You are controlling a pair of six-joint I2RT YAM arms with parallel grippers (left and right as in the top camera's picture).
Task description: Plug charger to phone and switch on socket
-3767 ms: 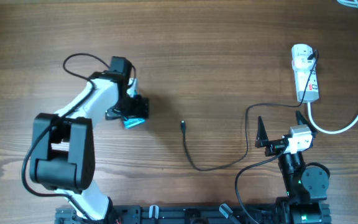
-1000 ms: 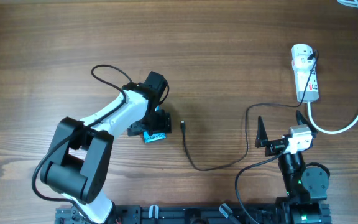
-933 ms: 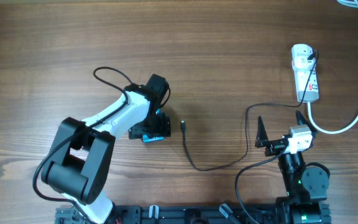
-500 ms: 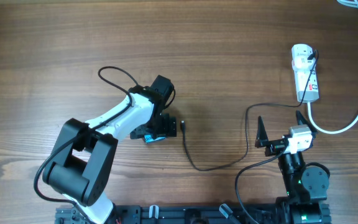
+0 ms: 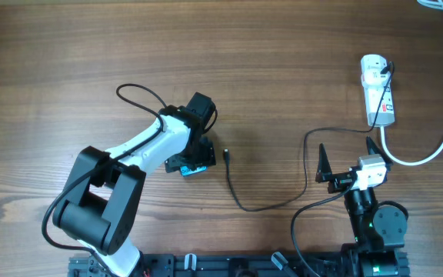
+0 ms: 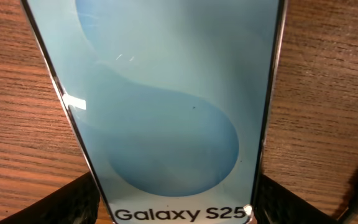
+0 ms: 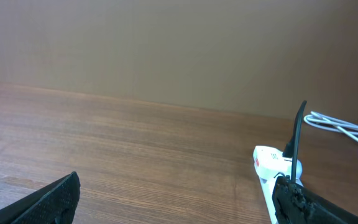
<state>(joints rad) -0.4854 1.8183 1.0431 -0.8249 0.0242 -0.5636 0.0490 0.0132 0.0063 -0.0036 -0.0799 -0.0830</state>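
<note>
Item, left pincer [image 5: 194, 157]: closed on the phone [image 6: 166, 112], a finger on each long edge near the end lettered "Galaxy S25", as the left wrist view shows; whether the handset rests on the surface [image 5: 283, 46] or is held just above it cannot be told. Item, phone: left of centre, cyan screen up, mostly hidden beneath the arm in the overhead view. Item, charger [image 5: 230, 178]: thin black cable, lying loose; its connector tip [image 5: 227, 156] is just beside the phone on the right, held by nothing; the cable curls down, across and up towards the socket [image 5: 377, 91]. Item, socket: white strip at the far right, well apart from the phone, its thick white cord [image 5: 437, 146] looping off the top edge; switch position not legible. Item, right pincer [image 5: 347, 154]: jaws spread wide, empty, parked near its base below the socket. Hazards, judged: the tip is free, so pressing the phone against it would likely push the cable aside rather than seat it; a hold on the cable by the right pincer seems needed first. Which end of the phone carries the port is not visible, so a wrong approach angle is possible. A grip on the smooth edges alone may let the handset twist under insertion load. Tugging the cable could drag the light socket out of place
</note>
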